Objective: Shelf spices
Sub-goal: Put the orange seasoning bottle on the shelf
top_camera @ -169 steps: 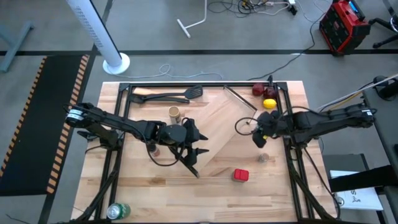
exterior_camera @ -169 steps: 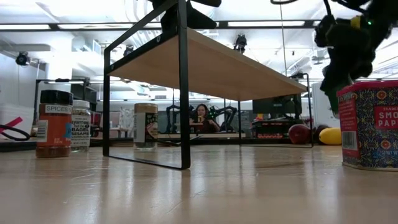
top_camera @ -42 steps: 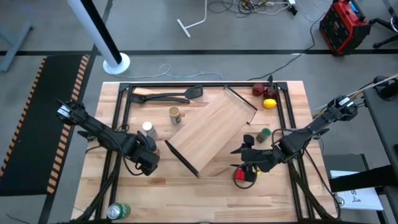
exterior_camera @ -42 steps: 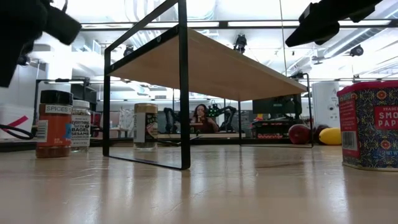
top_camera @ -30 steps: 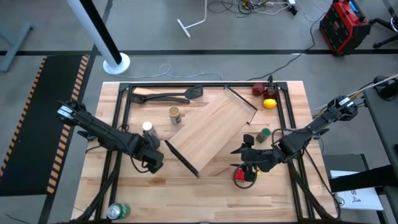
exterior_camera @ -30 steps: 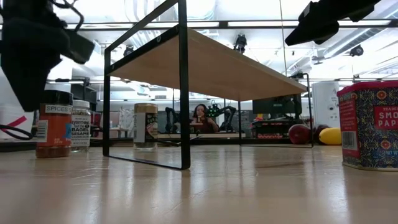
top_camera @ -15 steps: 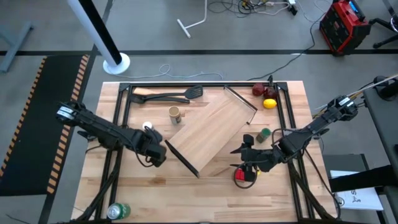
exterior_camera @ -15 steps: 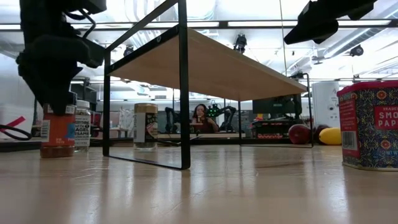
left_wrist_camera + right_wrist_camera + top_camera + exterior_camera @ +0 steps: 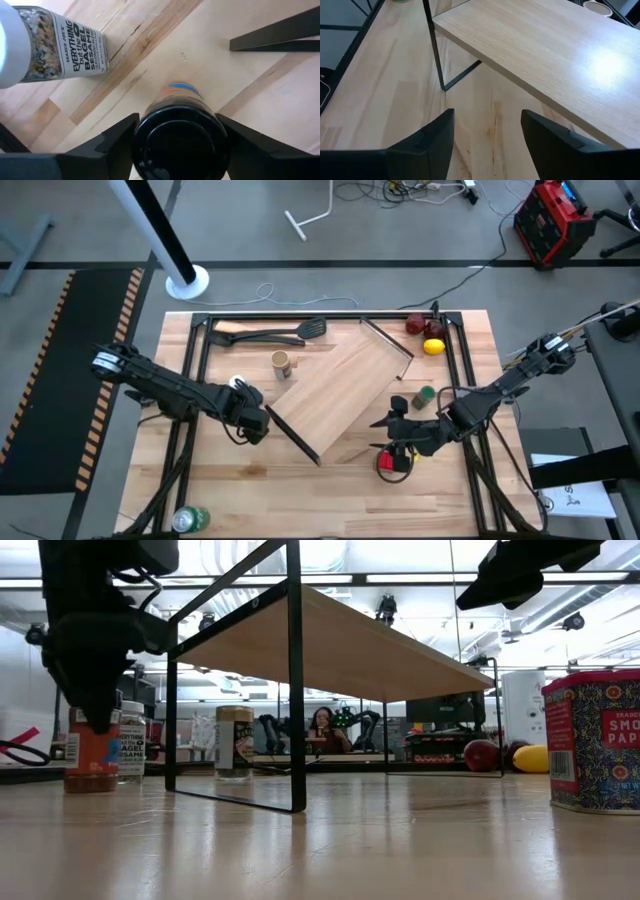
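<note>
The black-capped jar [image 9: 90, 755] stands upright on the table left of the shelf, with my left gripper [image 9: 252, 423] down over its cap and shut on it. The white-capped jar [image 9: 237, 384] stands just beyond it. The shelf [image 9: 340, 395] stands on its black bars, set at a slant mid-table. My right gripper [image 9: 375, 435] hovers open above the red tin [image 9: 390, 463], touching nothing. The green jar [image 9: 423, 395] stands to the shelf's right, and the tan cylinder [image 9: 281, 363] at its far left corner. My left gripper has the jar's black cap [image 9: 177, 145] between its two fingers [image 9: 122, 140], one on each opposite side of the cap. The fingers come from above, pointing down. The jar stays upright with its base [image 9: 90, 785] on the table.
A black tube frame [image 9: 200, 320] rings the work area. Black spatulas [image 9: 270, 335] lie at the far left, a lemon [image 9: 433, 347] and dark red fruit [image 9: 417, 324] at the far right, and a green can [image 9: 190, 520] at the near left corner.
My left gripper has moved toward the shelf and the table's far edge, and come down over the black-capped jar until its fingers stand around the cap. My right arm has kept still.
</note>
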You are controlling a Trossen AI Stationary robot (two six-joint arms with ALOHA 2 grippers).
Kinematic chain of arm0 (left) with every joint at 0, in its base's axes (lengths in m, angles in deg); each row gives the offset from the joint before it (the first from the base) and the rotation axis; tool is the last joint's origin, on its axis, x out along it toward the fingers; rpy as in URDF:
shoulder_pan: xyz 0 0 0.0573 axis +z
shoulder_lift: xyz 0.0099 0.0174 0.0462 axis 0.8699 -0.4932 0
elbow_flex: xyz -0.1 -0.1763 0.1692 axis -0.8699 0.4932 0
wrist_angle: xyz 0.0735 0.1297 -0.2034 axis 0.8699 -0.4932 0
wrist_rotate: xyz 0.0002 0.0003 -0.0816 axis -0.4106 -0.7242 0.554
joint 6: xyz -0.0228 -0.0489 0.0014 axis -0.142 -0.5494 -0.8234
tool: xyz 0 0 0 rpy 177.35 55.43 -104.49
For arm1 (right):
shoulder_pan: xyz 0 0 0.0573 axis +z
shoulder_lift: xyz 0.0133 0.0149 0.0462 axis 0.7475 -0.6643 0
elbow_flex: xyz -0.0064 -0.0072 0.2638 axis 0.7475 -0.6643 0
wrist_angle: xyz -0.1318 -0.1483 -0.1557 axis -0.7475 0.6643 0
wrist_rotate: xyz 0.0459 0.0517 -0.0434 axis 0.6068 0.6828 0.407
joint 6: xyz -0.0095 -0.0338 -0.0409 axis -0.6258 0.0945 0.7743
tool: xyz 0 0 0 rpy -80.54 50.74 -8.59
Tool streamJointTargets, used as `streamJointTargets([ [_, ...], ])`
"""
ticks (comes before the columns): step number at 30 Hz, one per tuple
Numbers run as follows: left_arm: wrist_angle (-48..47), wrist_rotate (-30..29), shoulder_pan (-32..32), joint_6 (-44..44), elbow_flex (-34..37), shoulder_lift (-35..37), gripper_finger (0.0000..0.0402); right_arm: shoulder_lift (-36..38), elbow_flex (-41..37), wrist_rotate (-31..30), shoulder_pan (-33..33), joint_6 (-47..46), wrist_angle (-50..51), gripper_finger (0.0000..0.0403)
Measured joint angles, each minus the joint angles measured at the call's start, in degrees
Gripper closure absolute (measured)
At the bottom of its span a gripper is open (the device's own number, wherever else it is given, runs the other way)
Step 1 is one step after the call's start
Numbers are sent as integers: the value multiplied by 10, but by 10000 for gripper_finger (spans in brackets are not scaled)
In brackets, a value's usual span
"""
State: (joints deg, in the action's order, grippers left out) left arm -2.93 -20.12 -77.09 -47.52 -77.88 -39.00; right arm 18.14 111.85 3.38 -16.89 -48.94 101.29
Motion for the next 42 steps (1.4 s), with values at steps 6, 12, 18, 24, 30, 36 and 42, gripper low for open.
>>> streamJointTargets([
  [6, 0, 2, 0, 17, 8, -2, 193, 0, 0, 0, 0, 2, 0, 188],
  [12, 0, 29, 0, 37, 3, -1, 217, 0, 0, -14, 0, 5, 1, 192],
  [18, -1, 81, -2, 57, -14, -1, 210, 0, 0, -14, 0, 4, 1, 199],
  [24, 1, 159, -13, 130, -73, 11, 217, 0, 0, -15, 0, 4, 6, 194],
  [30, -5, 187, -17, 165, -161, 23, 211, 0, -1, -27, 0, -7, 22, 196],
  [36, -44, 187, -21, 184, -266, 22, 216, 0, -1, -30, 0, -14, 23, 197],
  [42, -6, 187, -27, 228, -336, 22, 213, 0, -1, -46, 0, -14, 25, 188],
])
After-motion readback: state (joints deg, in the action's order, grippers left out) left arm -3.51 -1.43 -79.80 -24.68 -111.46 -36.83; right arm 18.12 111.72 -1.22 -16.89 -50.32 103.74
